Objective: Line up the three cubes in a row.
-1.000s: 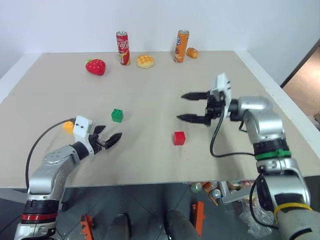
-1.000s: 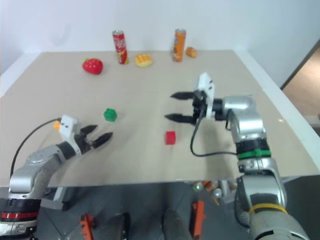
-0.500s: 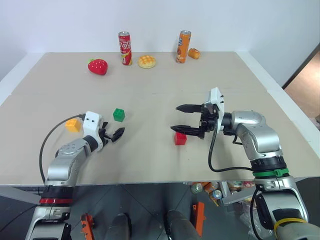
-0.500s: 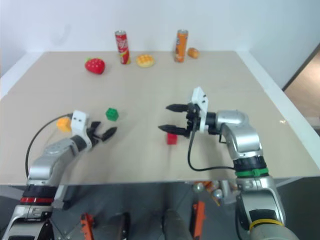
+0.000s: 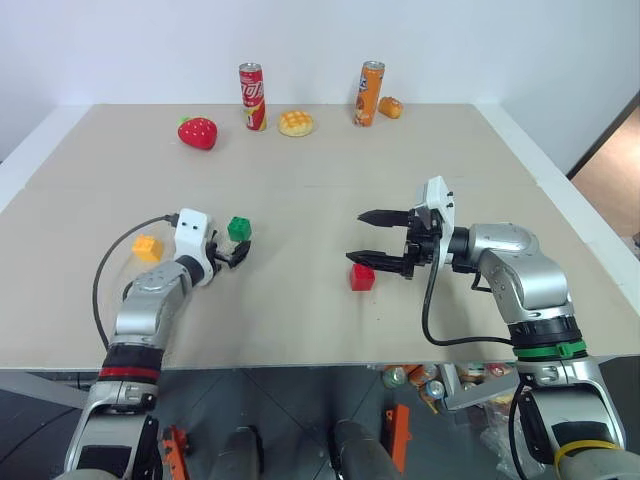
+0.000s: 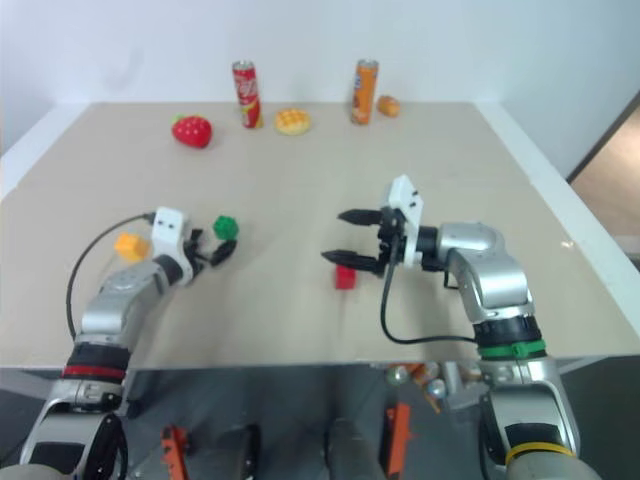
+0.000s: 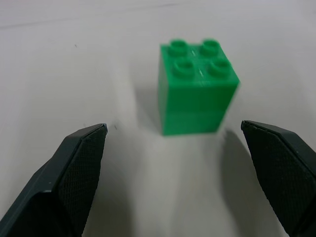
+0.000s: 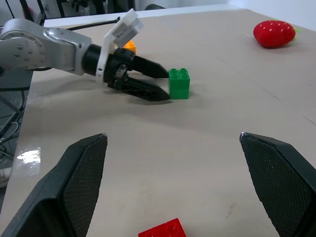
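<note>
Spread wide, the left gripper (image 5: 236,256) lies low over the beige table (image 5: 320,170) near its left edge, its black fingertips (image 7: 81,158) just short of the small green plastic studded cube (image 5: 239,229), which stands upright on the tabletop between them but a little beyond; nothing is pinched. Just beside that arm, closer to the left edge, sits the small yellow-orange plastic studded cube (image 5: 147,247). The right gripper (image 5: 368,238) points across the table toward the left arm, its two fingers parted one above the other, holding nothing. The small red plastic studded cube (image 5: 361,277) rests on the table just below the lower fingertip; whether they touch cannot be told. It lies toward the near edge, well apart from the green cube. Along the far edge stand a red drink can (image 5: 251,96) and an orange drink can (image 5: 369,93), with a red strawberry toy (image 5: 198,133), a yellow bun-shaped toy (image 5: 295,123) and a small orange toy (image 5: 391,107) near them.
</note>
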Robot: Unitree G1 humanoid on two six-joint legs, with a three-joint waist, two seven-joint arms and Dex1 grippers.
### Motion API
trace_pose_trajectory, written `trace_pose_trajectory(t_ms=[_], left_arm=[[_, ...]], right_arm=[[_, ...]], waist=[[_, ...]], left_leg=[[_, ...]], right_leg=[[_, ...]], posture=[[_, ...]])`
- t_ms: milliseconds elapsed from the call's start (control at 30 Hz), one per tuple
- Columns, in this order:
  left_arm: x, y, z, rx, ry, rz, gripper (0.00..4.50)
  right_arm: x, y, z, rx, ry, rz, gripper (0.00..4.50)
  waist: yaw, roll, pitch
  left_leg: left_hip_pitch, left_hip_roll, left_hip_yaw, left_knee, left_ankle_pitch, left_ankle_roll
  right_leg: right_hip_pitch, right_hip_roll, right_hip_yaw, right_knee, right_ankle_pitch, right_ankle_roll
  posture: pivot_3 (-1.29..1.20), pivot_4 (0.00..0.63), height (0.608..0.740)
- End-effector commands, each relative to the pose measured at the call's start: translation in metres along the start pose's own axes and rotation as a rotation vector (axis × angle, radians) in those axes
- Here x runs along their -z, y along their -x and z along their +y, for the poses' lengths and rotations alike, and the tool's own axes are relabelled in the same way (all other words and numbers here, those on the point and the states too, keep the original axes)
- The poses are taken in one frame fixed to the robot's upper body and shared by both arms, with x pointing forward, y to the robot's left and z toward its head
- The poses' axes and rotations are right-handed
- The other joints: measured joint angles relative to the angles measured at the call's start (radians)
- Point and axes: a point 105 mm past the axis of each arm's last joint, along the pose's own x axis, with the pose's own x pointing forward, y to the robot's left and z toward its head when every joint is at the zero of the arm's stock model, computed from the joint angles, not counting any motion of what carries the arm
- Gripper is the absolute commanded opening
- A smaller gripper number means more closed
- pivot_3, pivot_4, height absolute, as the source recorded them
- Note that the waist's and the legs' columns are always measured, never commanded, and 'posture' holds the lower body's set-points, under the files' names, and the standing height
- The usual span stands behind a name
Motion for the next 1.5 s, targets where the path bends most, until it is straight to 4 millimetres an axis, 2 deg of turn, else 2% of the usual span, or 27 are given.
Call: trace_pose_trajectory(t_ms=[33,233,367,467,567,800,900,1000,1167,1367,1500], left_arm=[[-0.015,-0.006,0.004,-0.022,-0.017,-0.056,4.5],[-0.019,-0.013,0.0,-0.008,-0.018,-0.069,4.5],[-0.022,-0.012,-0.004,0.01,-0.013,-0.096,3.38],[-0.022,-0.011,-0.003,0.01,-0.018,-0.097,2.27],[-0.023,-0.012,-0.003,0.007,-0.016,-0.097,1.34],[-0.025,-0.011,-0.007,0.069,-0.02,-0.096,1.33],[-0.038,-0.001,-0.027,0.267,-0.06,-0.153,1.33],[-0.046,0.018,-0.048,0.513,-0.148,-0.178,1.33],[-0.04,0.042,-0.061,0.801,-0.272,-0.12,1.33],[-0.021,0.038,-0.071,0.964,-0.381,-0.025,1.33],[-0.016,0.024,-0.089,1.068,-0.434,-0.012,1.33]], right_arm=[[-0.014,0.005,-0.001,0.012,0.047,-0.031,4.47],[-0.013,0.005,-0.001,0.011,0.045,-0.028,4.47],[-0.012,0.006,-0.002,0.017,0.045,-0.026,4.5],[-0.012,0.007,-0.002,0.02,0.044,-0.024,4.5],[-0.011,0.007,-0.002,0.022,0.043,-0.024,4.5],[-0.012,0.007,-0.002,0.021,0.045,-0.021,4.5],[-0.011,0.007,-0.002,0.02,0.046,-0.016,4.5],[-0.011,0.008,-0.003,0.019,0.048,-0.011,4.5],[-0.015,0.011,-0.003,0.025,0.056,-0.009,4.5],[-0.015,0.022,0.002,0.032,0.053,0.003,4.5],[-0.012,0.05,0.015,0.017,0.03,0.049,4.5]], waist=[[0.0,0.0,0.0],[0.0,0.0,0.0],[0.0,0.0,0.0],[0.0,0.0,0.0],[0.0,0.0,0.0],[0.0,0.0,0.0],[0.0,0.0,0.0],[-0.001,0.0,0.0],[-0.003,0.0,0.0],[0.002,0.0,0.0],[0.014,0.0,0.0]], left_leg=[[0.0,0.0,0.0,0.0,0.0,0.0],[-0.001,0.0,0.0,0.0,0.0,0.0],[-0.001,0.0,-0.001,0.0,0.0,0.0],[-0.001,0.0,-0.001,0.0,0.0,0.0],[-0.001,0.0,-0.001,0.0,0.0,0.0],[-0.001,0.0,-0.001,0.0,0.0,0.0],[-0.001,0.0,-0.001,0.0,0.0,0.0],[-0.001,0.0,-0.001,-0.001,0.0,0.0],[-0.001,0.0,-0.001,-0.001,0.0,0.0],[-0.001,0.0,-0.001,-0.001,0.0,0.0],[-0.003,-0.001,-0.001,0.0,0.0,0.0]], right_leg=[[0.0,0.0,0.0,0.0,0.0,0.0],[-0.001,0.0,0.0,0.0,0.0,0.001],[0.0,0.0,0.0,0.0,0.0,0.001],[0.0,0.0,0.0,0.0,0.0,0.001],[0.0,0.0,0.0,0.0,0.0,0.0],[0.0,0.0,0.0,0.0,0.0,0.001],[0.0,0.0,0.0,0.0,0.0,0.001],[-0.001,0.0,0.0,0.0,0.0,0.0],[-0.001,0.0,-0.001,0.0,-0.001,-0.001],[-0.001,0.0,-0.001,0.0,-0.001,-0.001],[-0.001,-0.001,-0.001,-0.001,-0.002,0.0]], posture=[[0.0,0.15,0.74],[0.0,0.15,0.74],[0.0,0.15,0.74],[0.0,0.15,0.74],[0.0,0.15,0.74],[0.0,0.15,0.74],[0.0,0.15,0.74],[0.0,0.15,0.74],[0.0,0.15,0.74],[0.0,0.15,0.74],[0.0,0.15,0.74]])
